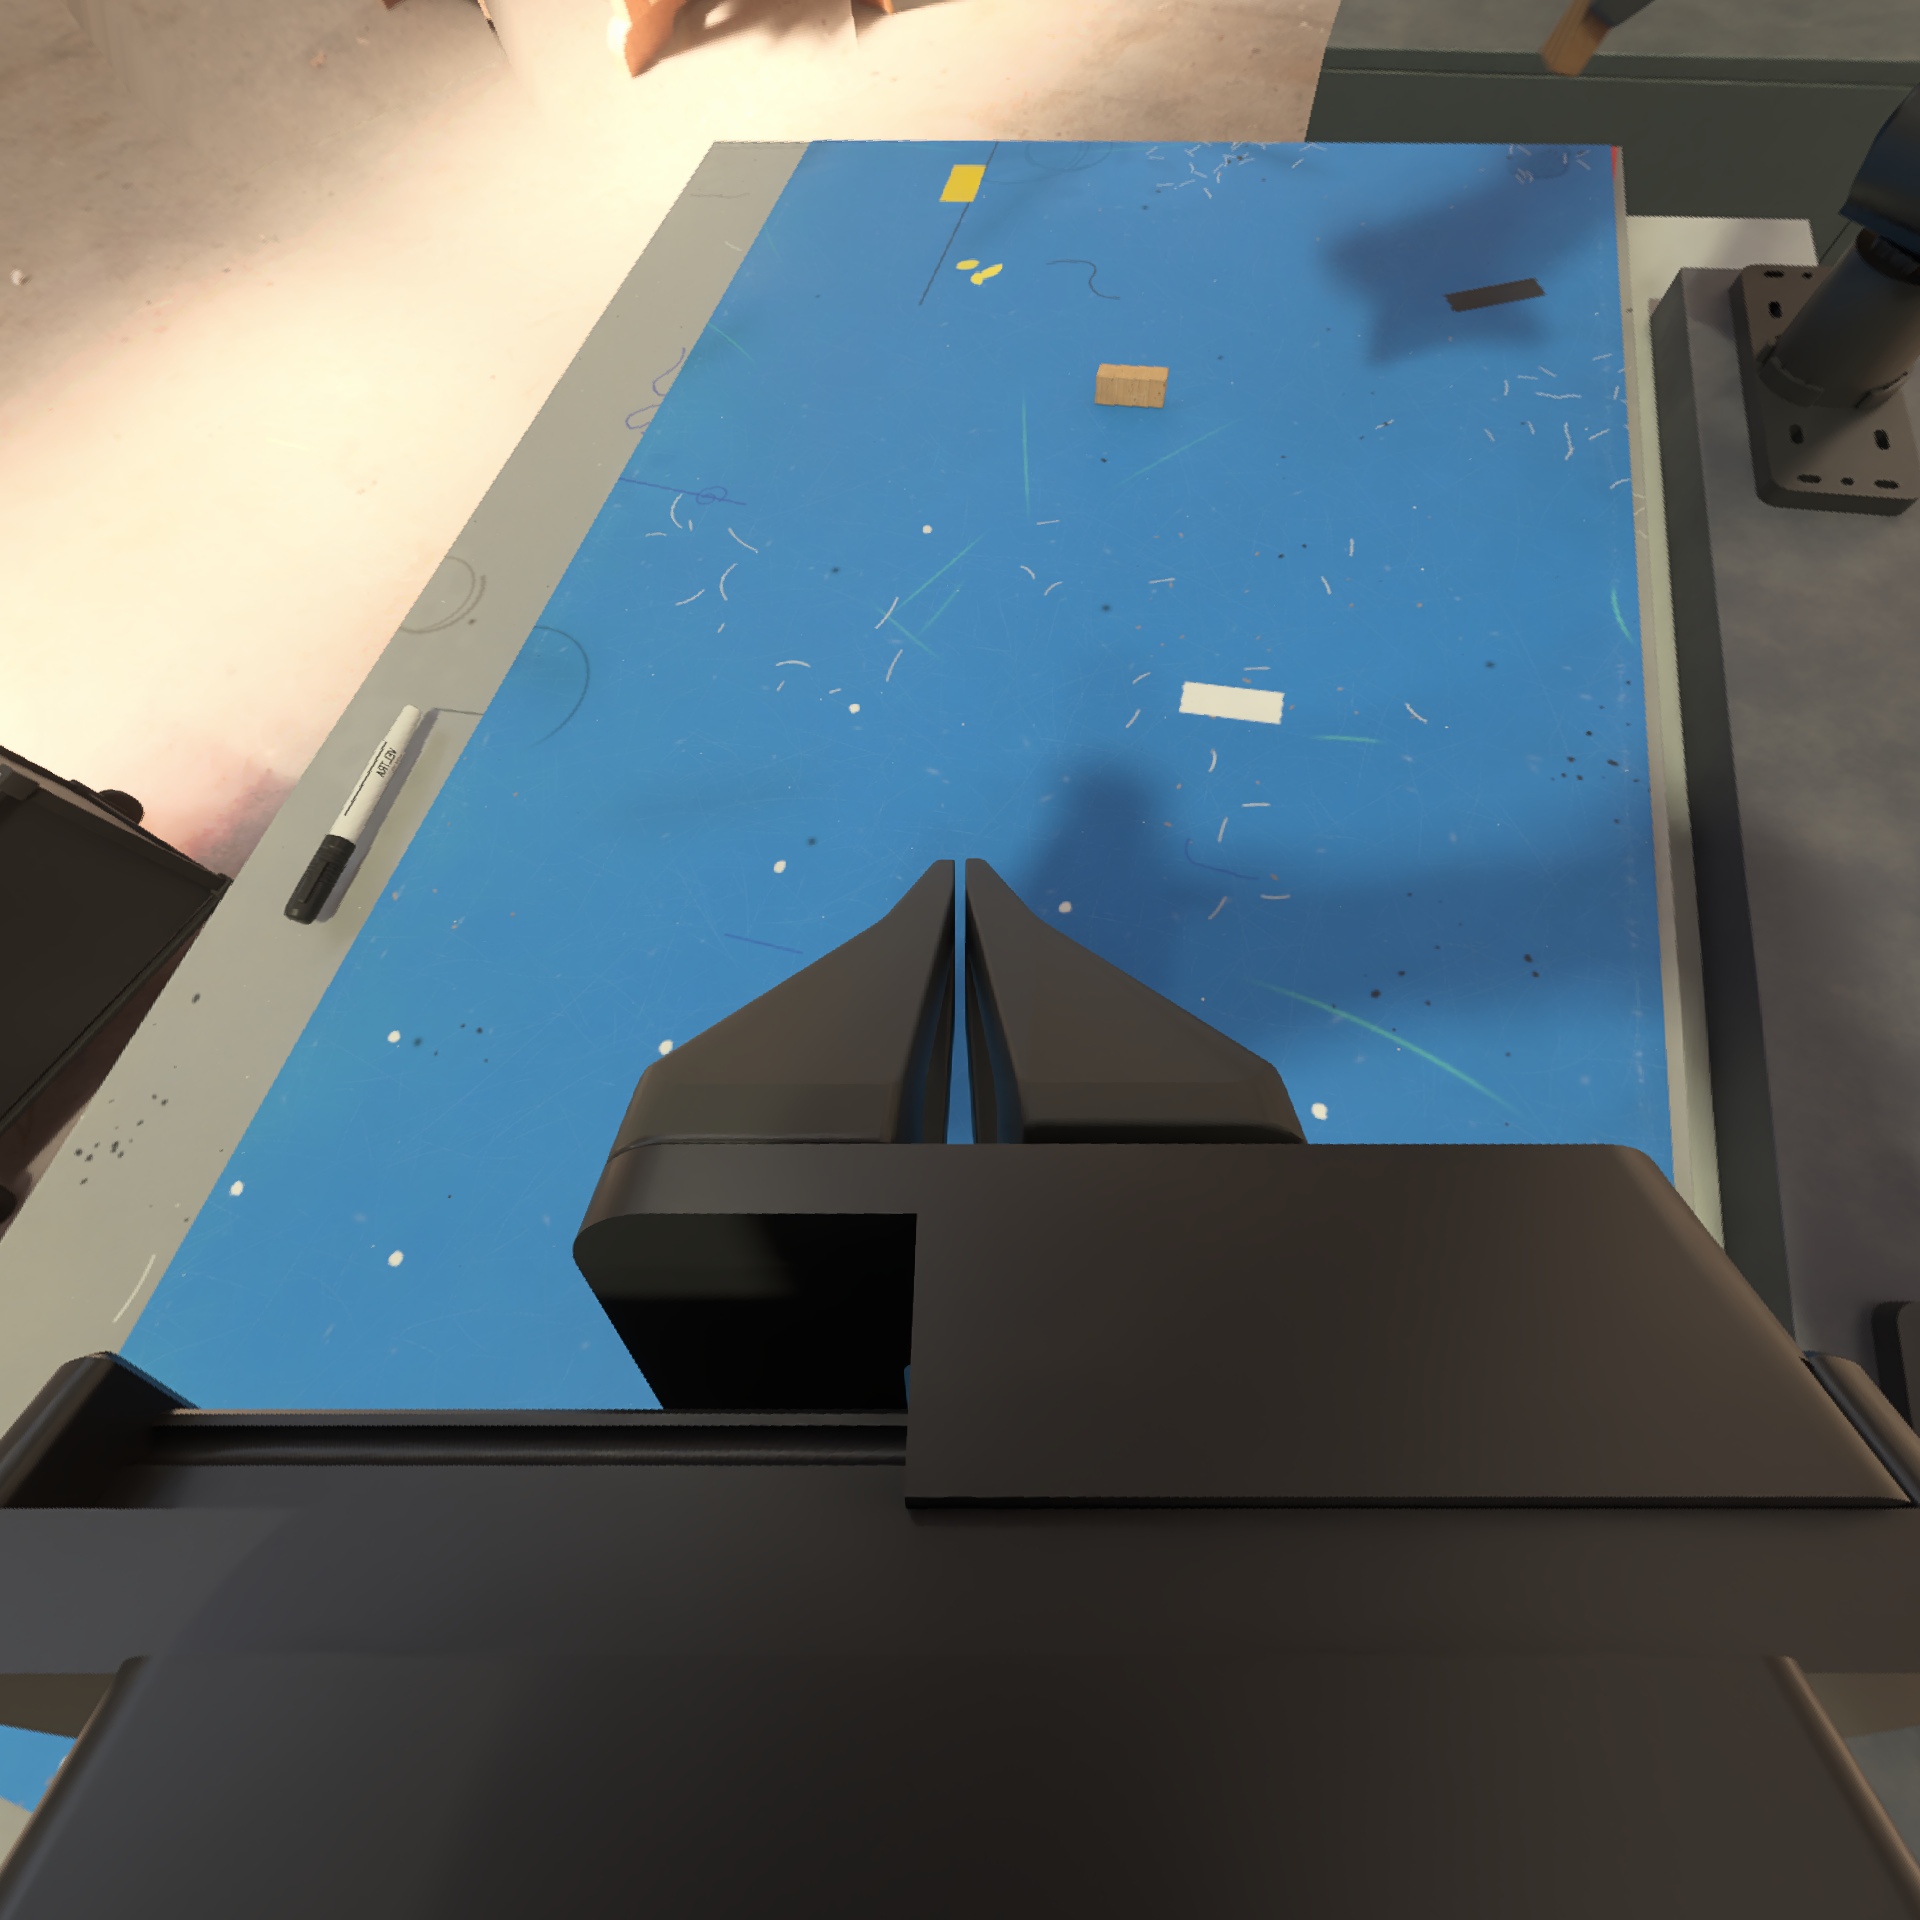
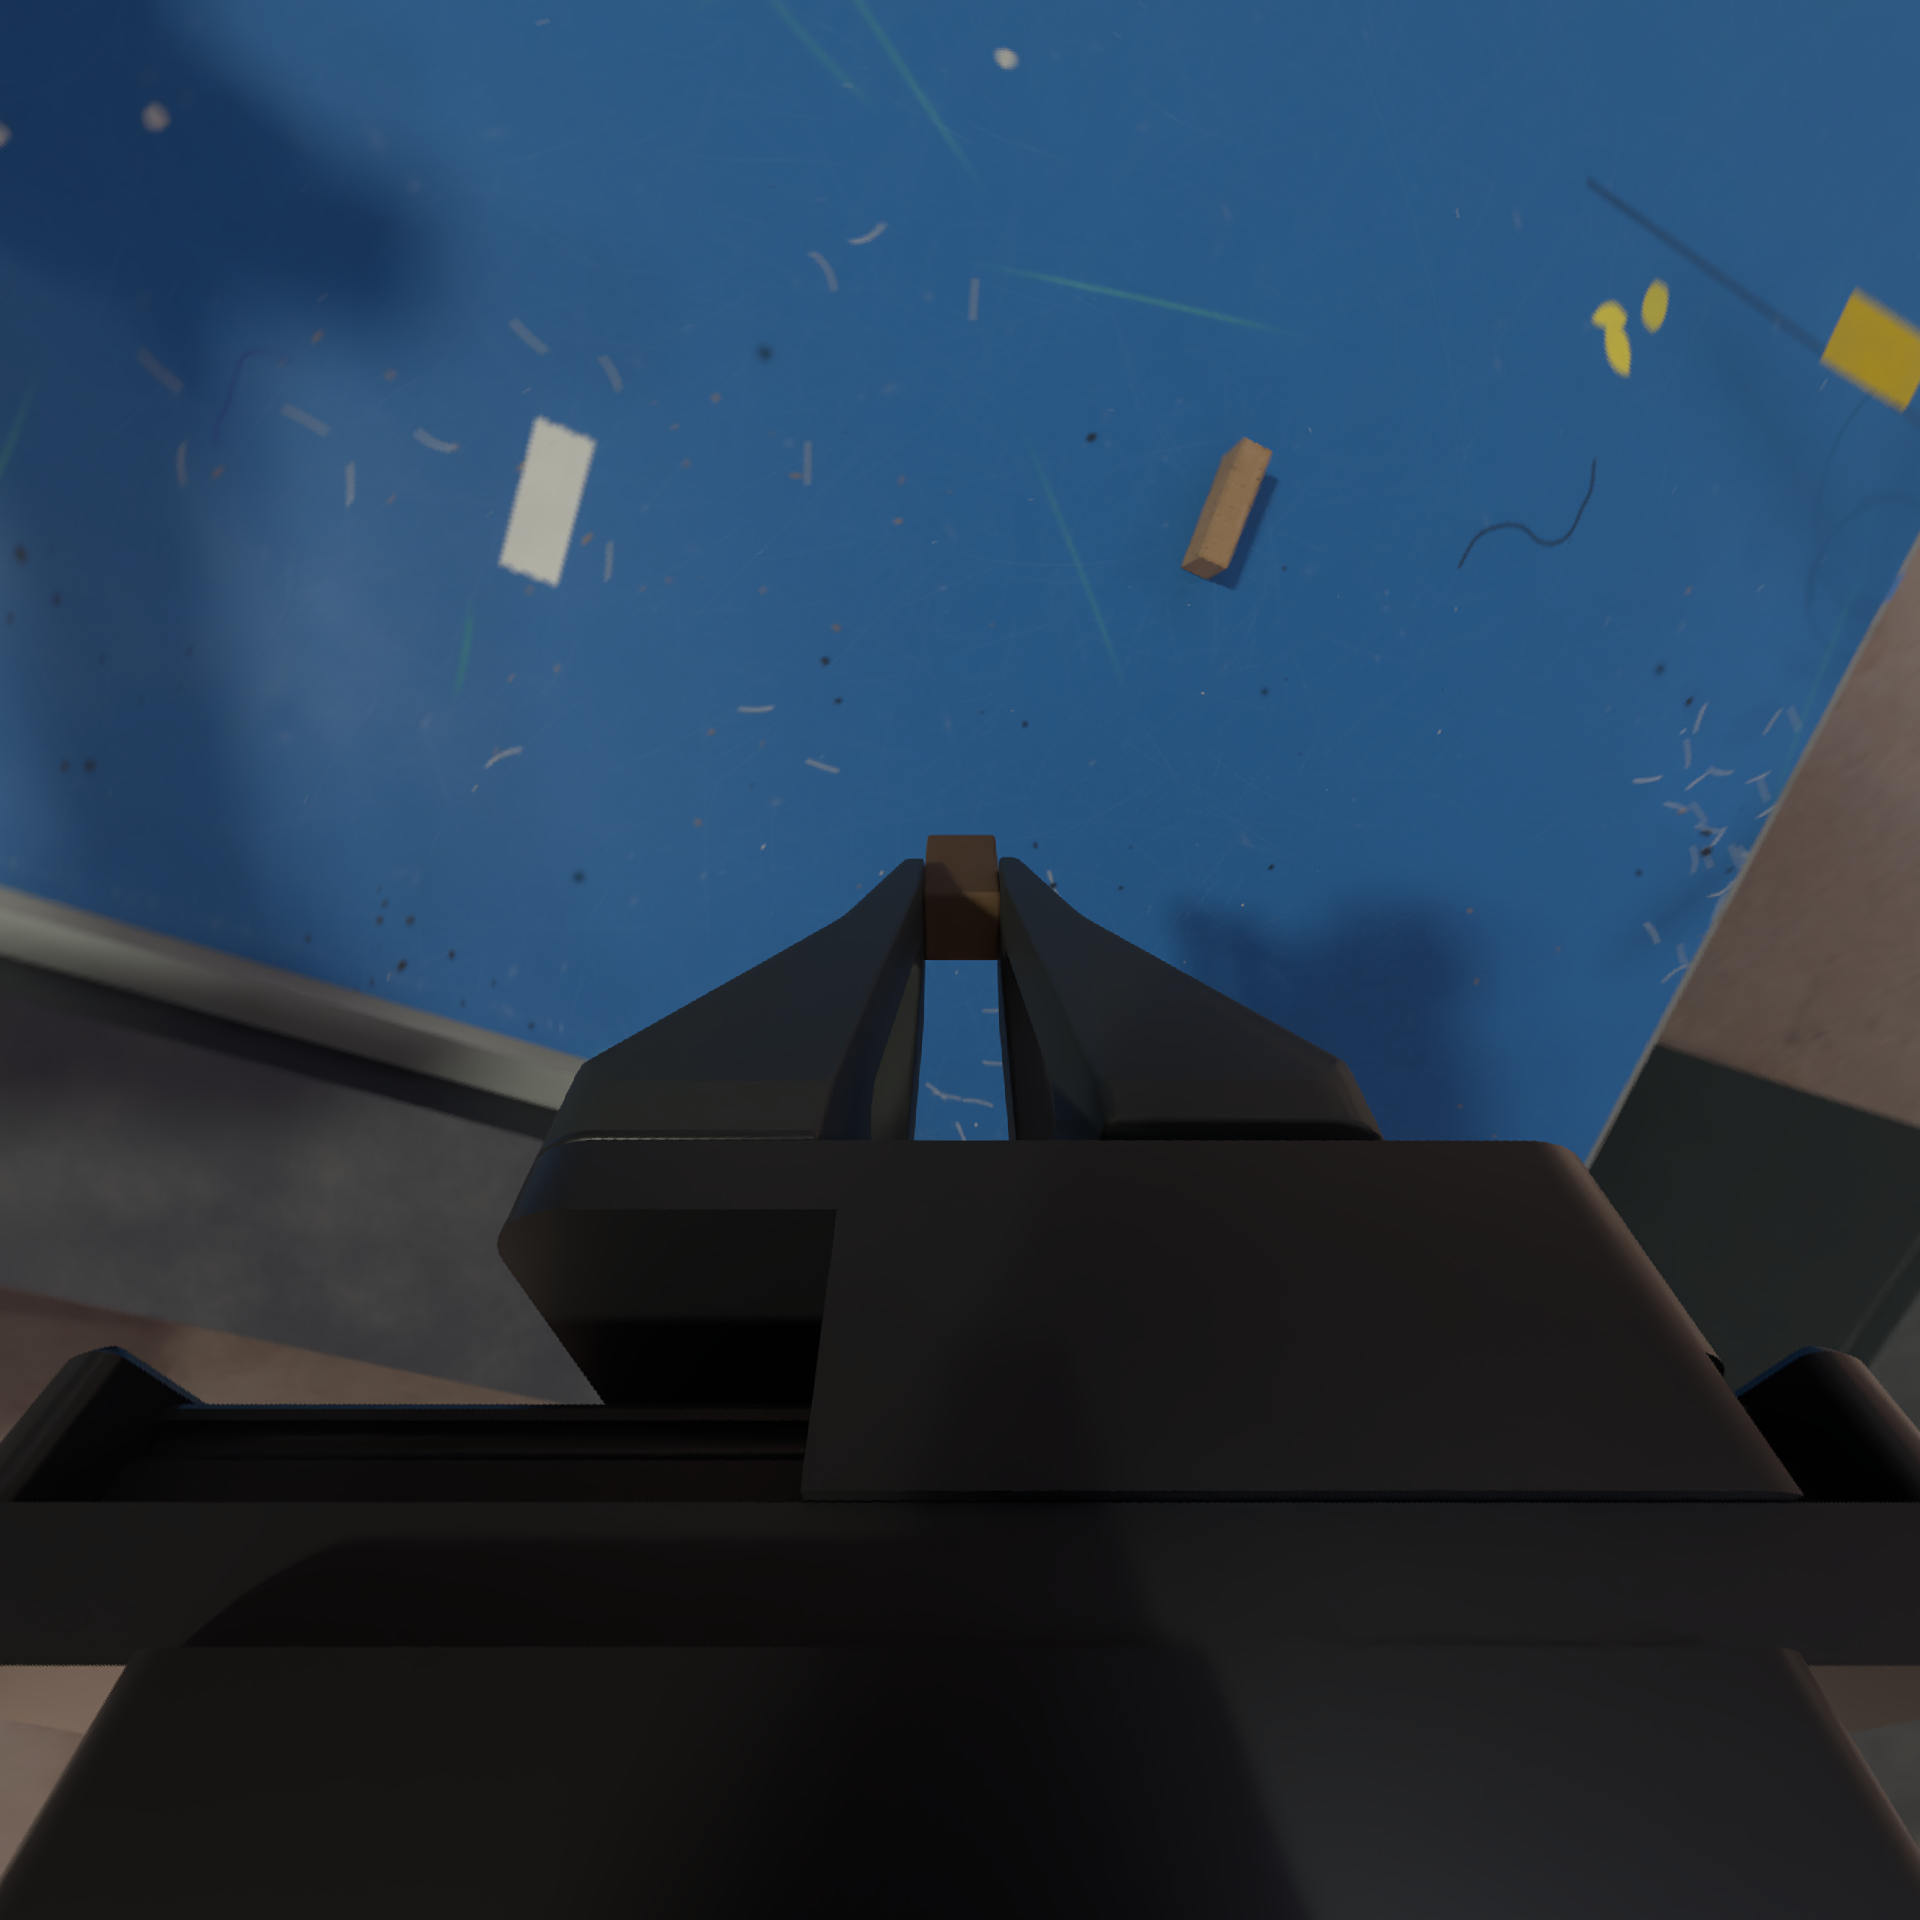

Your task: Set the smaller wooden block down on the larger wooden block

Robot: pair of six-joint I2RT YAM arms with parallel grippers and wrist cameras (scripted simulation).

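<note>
The larger wooden block (image 1: 1130,385) lies flat on the blue mat (image 1: 831,727), far ahead of my left gripper (image 1: 959,864), which is shut and empty above the mat. In the right wrist view the same block (image 2: 1226,509) lies ahead and to the right. My right gripper (image 2: 961,873) is shut on the smaller wooden block (image 2: 961,899), a brown cube between the fingertips, held well above the mat (image 2: 727,623). A tan piece under a dark arm part at the top edge of the left wrist view (image 1: 1574,36) may be this held block.
A black-capped white marker (image 1: 358,816) lies on the grey table border at the left. Flat patches mark the mat: white (image 1: 1231,702), yellow (image 1: 962,183), black (image 1: 1494,295). A black box (image 1: 83,935) stands off the left edge. The other arm's base (image 1: 1829,416) stands at the right.
</note>
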